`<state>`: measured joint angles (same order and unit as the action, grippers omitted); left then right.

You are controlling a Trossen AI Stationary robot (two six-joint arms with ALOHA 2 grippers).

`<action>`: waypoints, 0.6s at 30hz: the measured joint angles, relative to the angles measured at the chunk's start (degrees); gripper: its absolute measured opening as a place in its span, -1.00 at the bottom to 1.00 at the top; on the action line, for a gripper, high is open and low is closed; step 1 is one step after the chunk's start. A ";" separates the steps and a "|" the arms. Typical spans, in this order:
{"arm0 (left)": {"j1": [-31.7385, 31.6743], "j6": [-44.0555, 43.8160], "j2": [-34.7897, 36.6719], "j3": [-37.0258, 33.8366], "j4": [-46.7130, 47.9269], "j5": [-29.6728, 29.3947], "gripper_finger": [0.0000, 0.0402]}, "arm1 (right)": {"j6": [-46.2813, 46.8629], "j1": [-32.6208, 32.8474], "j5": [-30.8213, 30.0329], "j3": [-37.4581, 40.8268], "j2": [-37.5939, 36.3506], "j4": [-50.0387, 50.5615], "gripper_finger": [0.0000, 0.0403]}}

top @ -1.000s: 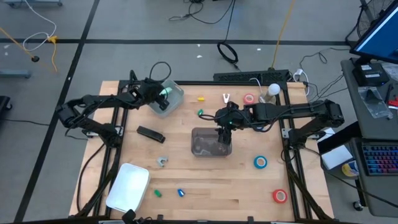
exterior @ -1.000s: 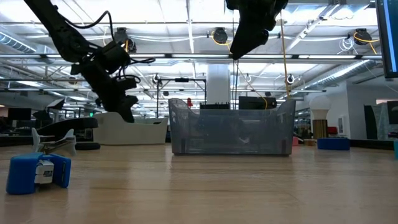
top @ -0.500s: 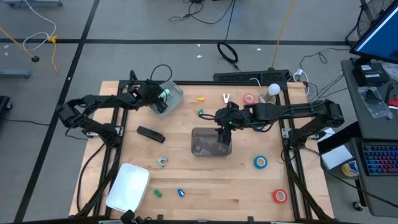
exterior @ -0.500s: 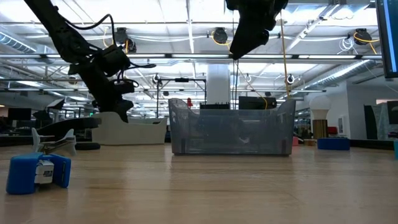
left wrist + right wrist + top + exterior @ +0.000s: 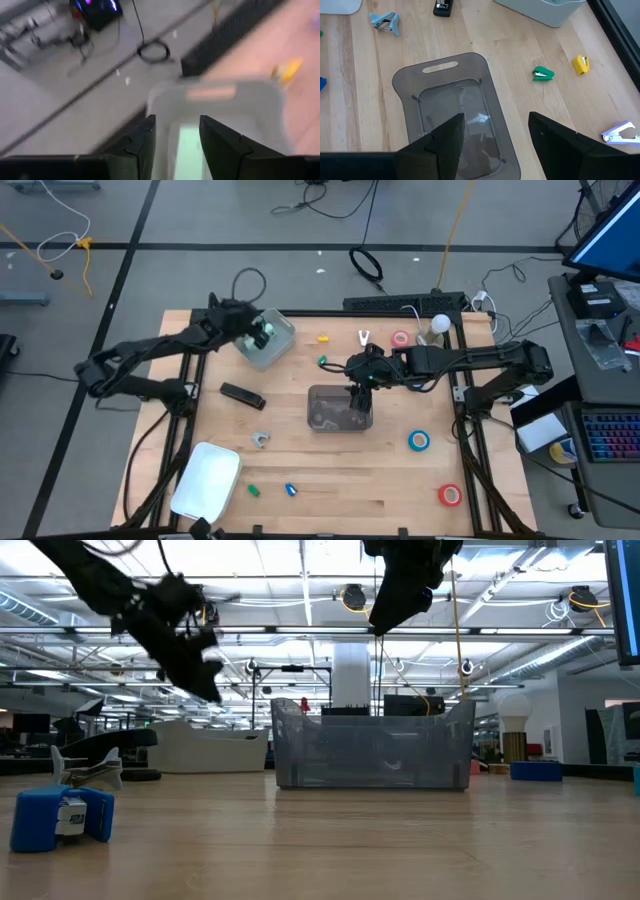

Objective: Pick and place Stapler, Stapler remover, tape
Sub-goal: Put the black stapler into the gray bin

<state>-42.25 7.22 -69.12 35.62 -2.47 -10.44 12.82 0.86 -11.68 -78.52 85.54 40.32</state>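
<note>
I see the left gripper [image 5: 262,332] at the upper left of the high view, over the pale bin [image 5: 281,345] near the table's back edge. Its fingers [image 5: 145,142] are parted, and in the left wrist view the mint-green stapler [image 5: 188,148] shows between them, lying inside that bin; I cannot tell whether the fingers touch it. In the low view this gripper [image 5: 205,680] hangs well above the table at the upper left of the frame.

My right gripper [image 5: 361,385] sits at the centre of the high view, above the smoky clear bin [image 5: 318,418]. Its fingers [image 5: 445,140] are spread apart and hold nothing, with the bin's floor showing between them.

The tape is scattered on the right of the table: a blue tape roll [image 5: 419,442] right of the clear bin, a red tape roll [image 5: 450,495] at the lower right, and another red roll [image 5: 401,338] near the back edge. A black stapler [image 5: 242,395] lies left of the clear bin, and a small grey staple remover [image 5: 260,440] lies below it in the frame. A white lid [image 5: 207,480] rests at the lower left.
</note>
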 joint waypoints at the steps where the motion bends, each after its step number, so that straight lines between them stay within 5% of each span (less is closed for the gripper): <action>1: 0.56 -0.01 2.13 0.55 1.55 0.33 -0.25 | -0.02 0.00 0.00 0.00 0.00 0.00 0.07; 9: 9.74 0.14 19.72 2.42 20.93 10.69 -0.25 | -0.72 -0.01 0.00 0.00 0.00 0.17 0.07; 18: 26.58 4.28 29.81 2.44 45.76 11.01 -0.24 | -2.91 0.00 0.00 0.00 0.00 0.79 0.06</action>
<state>-15.67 11.51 -39.31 38.06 43.29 0.57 9.91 0.86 -11.68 -78.52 85.54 41.10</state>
